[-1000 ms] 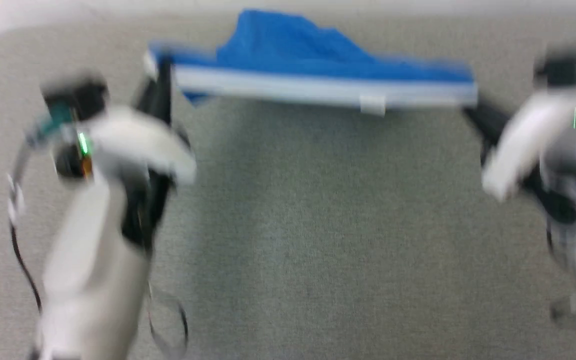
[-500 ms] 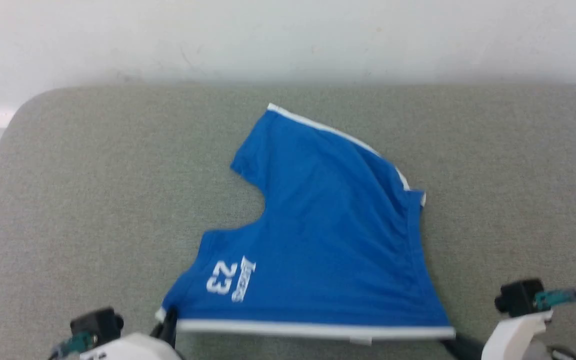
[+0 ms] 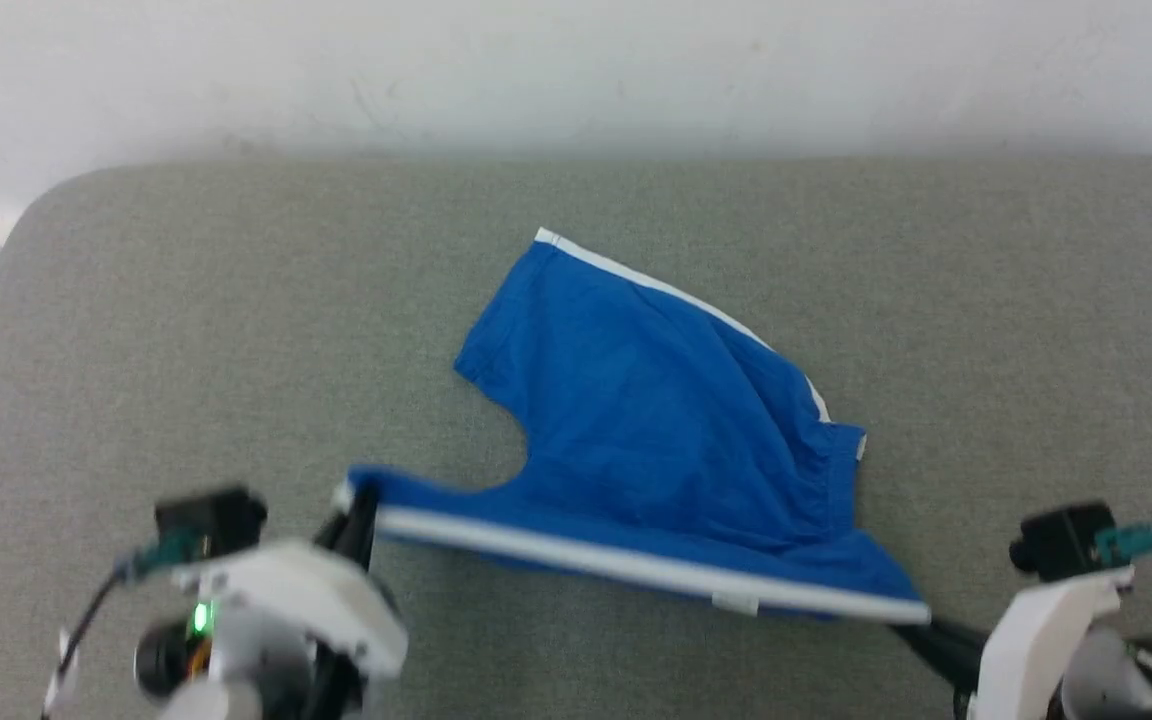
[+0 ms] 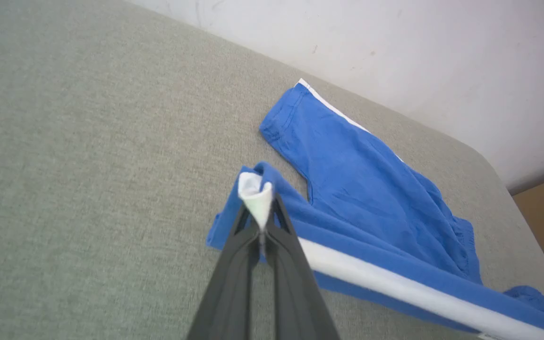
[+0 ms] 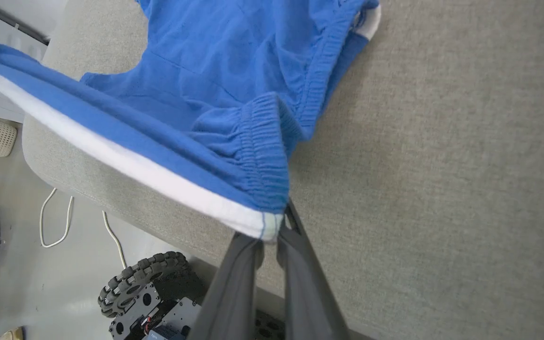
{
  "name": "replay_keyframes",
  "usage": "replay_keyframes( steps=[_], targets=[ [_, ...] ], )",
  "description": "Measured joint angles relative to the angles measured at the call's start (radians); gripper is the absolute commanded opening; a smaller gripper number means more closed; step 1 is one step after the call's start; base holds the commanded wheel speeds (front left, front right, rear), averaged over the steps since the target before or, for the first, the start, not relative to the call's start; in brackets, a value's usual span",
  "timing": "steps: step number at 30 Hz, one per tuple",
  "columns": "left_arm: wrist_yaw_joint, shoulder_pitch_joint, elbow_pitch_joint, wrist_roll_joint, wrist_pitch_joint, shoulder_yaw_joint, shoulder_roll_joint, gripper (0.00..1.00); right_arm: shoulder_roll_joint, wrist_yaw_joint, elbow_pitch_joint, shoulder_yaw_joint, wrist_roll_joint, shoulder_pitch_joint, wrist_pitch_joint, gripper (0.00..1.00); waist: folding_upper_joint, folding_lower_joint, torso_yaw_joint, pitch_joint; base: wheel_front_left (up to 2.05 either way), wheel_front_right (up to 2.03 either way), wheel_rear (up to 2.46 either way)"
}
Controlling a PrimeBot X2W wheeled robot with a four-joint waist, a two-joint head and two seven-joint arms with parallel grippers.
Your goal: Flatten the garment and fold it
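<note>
At left, clamps the left gripper [image 3: 361,500] tight on one end of the white side stripe. Stretches one blue garment [image 3: 666,430] left to right along that stripe, near edge lifted, one leg pointing away toward the wall [image 3: 576,70], cloth resting mid-way on the grey table [image 3: 186,350]. Shows one white label [image 3: 734,603]. At right, clamps the right gripper [image 3: 911,625], second of two, on the other end.

Garment [image 3: 666,430] on table [image 3: 186,330]; near edge stretched between left gripper [image 3: 361,502] and right gripper [image 3: 914,626].

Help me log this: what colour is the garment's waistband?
Blue waistband on the blue garment; clearest in the right wrist view.
</note>
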Motion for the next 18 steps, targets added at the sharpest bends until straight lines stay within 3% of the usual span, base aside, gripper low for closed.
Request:
replay_keyframes(
  steps=[9,18],
  targets=[
    [-0.144,-0.472,0.277,0.038,0.049,-0.068,0.007,0.0,-0.005,0.0,0.04,0.006,-0.065,-0.233,0.042,0.0,0.0,0.0002,-0.024,0.081,0.0,0.0,0.0],
    [-0.213,-0.813,0.575,0.084,0.07,-0.116,-0.034,0.0,0.004,-0.001,0.115,0.003,-0.088,-0.423,0.015,0.0,0.0,0.0003,-0.081,0.209,0.0,0.0,0.0]
  ],
)
